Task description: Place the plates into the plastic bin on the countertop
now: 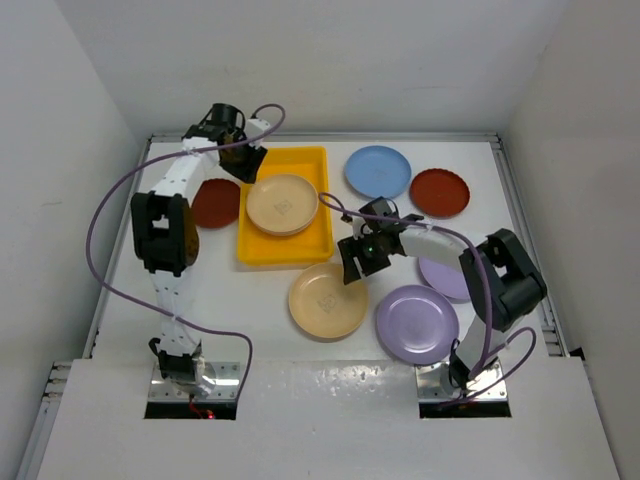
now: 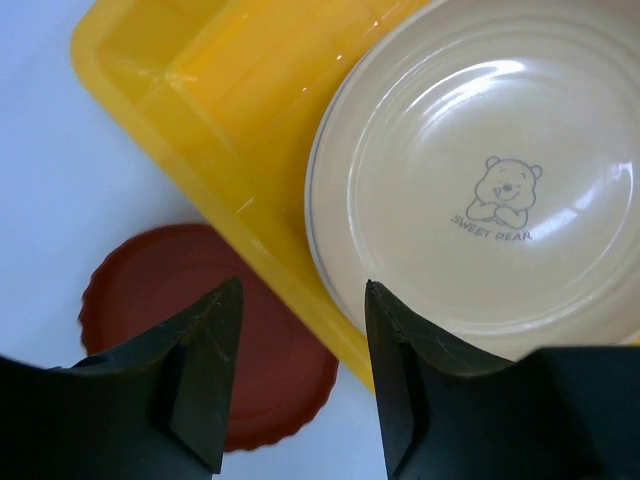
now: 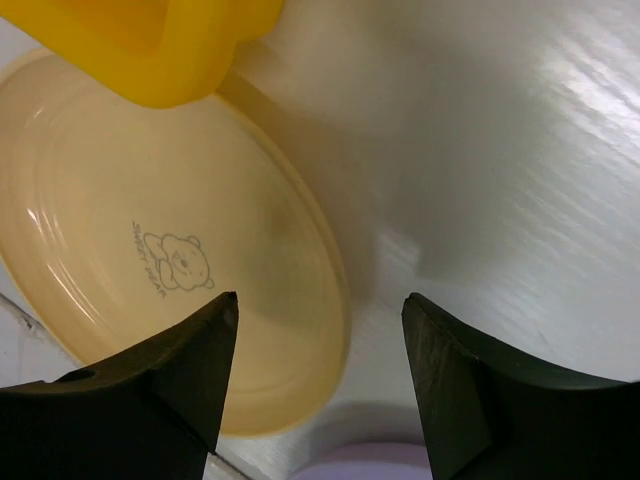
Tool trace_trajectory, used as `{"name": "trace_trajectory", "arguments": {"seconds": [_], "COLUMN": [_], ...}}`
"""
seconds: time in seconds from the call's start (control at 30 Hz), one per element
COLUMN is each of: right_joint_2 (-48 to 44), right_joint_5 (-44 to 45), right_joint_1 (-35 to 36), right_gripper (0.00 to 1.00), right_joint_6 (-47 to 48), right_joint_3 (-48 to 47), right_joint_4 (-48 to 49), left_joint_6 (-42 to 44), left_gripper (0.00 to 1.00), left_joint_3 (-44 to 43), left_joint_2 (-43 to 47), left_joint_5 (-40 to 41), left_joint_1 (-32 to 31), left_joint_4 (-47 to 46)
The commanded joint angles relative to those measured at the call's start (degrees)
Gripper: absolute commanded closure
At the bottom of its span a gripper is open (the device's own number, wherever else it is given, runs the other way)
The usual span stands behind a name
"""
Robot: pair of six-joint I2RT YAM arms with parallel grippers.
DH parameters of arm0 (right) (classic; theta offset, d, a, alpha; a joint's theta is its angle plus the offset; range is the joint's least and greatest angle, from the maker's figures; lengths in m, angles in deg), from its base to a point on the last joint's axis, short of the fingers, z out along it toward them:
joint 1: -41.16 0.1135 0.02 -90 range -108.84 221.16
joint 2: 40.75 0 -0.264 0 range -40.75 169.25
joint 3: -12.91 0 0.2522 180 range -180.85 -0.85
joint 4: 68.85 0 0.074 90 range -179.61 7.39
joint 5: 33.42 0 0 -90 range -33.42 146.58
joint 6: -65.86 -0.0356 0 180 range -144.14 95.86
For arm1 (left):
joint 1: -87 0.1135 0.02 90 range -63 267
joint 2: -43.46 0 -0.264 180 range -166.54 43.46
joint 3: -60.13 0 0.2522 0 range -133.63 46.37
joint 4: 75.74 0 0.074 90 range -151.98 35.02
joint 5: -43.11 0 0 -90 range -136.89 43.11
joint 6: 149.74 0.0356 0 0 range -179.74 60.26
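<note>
Top external view: the yellow bin [image 1: 275, 250] sits on the worktop [image 1: 260, 305] left of centre, toward the far edge, with its long axis running far to near. A tan plate [image 1: 283, 203] lies flat in its middle; whether others lie beneath it cannot be told. The left gripper [image 1: 243, 160] hovers over the bin's far-left corner, jaws apart with nothing between them. A dark red plate [image 1: 215, 203] lies just outside the bin's left wall.

The right gripper [image 1: 360, 258] is likewise released and empty. It hangs above the right rim of a second tan plate [image 1: 325, 300], which lies flat on the worktop at the bin's near-right corner; contact with the bin cannot be told.

The right arm is the nearer one to this plate. Right wrist view: the rim passes under the gap, closer to the right finger. The plate is round, so any approach angle along the rim should serve. The bin lies to the far left of it.
</note>
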Motion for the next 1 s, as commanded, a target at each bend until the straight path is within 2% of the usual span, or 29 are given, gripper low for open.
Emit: {"name": "trace_trajectory", "arguments": {"seconds": [0.0,0.03,0.13,0.17,0.23,0.37,0.4,0.43,0.53,0.67,0.73,0.77,0.8,0.87,0.9,0.93,0.97], "right_joint_2": [0.7,0.8,0.8,0.8,-0.2,-3.9,-4.3,-5.7,-7.8,-10.5,-11.7,-12.3,-12.3,-10.3,-9.1,-7.5,-1.2], "right_joint_5": [-1.2,-0.6,0.9,1.1,1.8,2.0,1.8,1.7,-0.9,-3.1,-3.9,-4.5,-3.6,-1.3,0.4,0.7,1.0], "right_joint_1": [1.7,1.7,2.1,2.0,1.8,2.2,2.4,2.9,5.6,12.9,14.2,14.3,14.1,13.4,12.5,11.8,10.5], "right_gripper": [0.34,0.35,0.5,0.61,0.77,0.88,0.97,1.0,1.0,1.0,1.0,1.0,1.0,1.0,1.0,1.0,1.0], "right_joint_6": [-1.7,-2.0,-3.6,-3.8,-3.4,-1.4,-1.2,-0.7,1.6,6.6,7.1,6.7,5.0,3.5,2.3,1.7,0.2], "right_joint_3": [1.5,3.6,6.6,7.0,8.3,10.2,10.3,10.2,9.3,0.8,-7.1,-9.0,-14.8,-18.1,-24.1,-26.7,-29.6], "right_joint_4": [7.4,8.7,11.6,11.8,11.4,9.4,8.8,8.2,4.2,-10.2,-16.6,-17.2,-16.0,-14.1,-11.5,-11.4,-11.6], "left_joint_6": [-2.6,-2.6,-3.1,-3.6,-4.2,-4.7,-4.7,-4.0,-4.0,-6.8,-7.8,-9.1,-9.8,-11.1,-12.3,-12.9,-12.9], "left_gripper": [0.45,0.45,0.45,0.45,0.45,0.45,0.45,0.45,0.45,0.45,0.45,0.45,0.45,0.45,0.45,0.45,0.45], "left_joint_3": [1.7,2.7,6.7,7.5,9.7,12.8,13.4,14.5,16.2,16.9,18.3,18.3,18.9,19.5,20.3,20.3,21.0], "left_joint_2": [11.0,12.1,16.0,16.9,18.9,21.1,21.1,22.0,23.2,23.2,23.2,23.7,23.7,24.4,24.4,25.1,25.8], "left_joint_5": [1.5,2.3,4.8,4.8,5.3,3.8,3.7,3.1,2.5,-0.9,-0.9,-1.4,-1.4,-1.4,-1.4,-0.9,-0.9], "left_joint_1": [3.1,3.7,5.6,5.6,7.2,7.7,8.3,8.3,9.4,11.9,12.8,13.9,14.6,15.9,17.1,17.6,18.2], "left_joint_4": [-0.3,-0.3,-0.3,-0.3,-0.3,-0.3,-0.3,-0.3,-1.5,-2.1,-3.5,-3.5,-4.1,-4.7,-5.3,-5.3,-5.9]}}
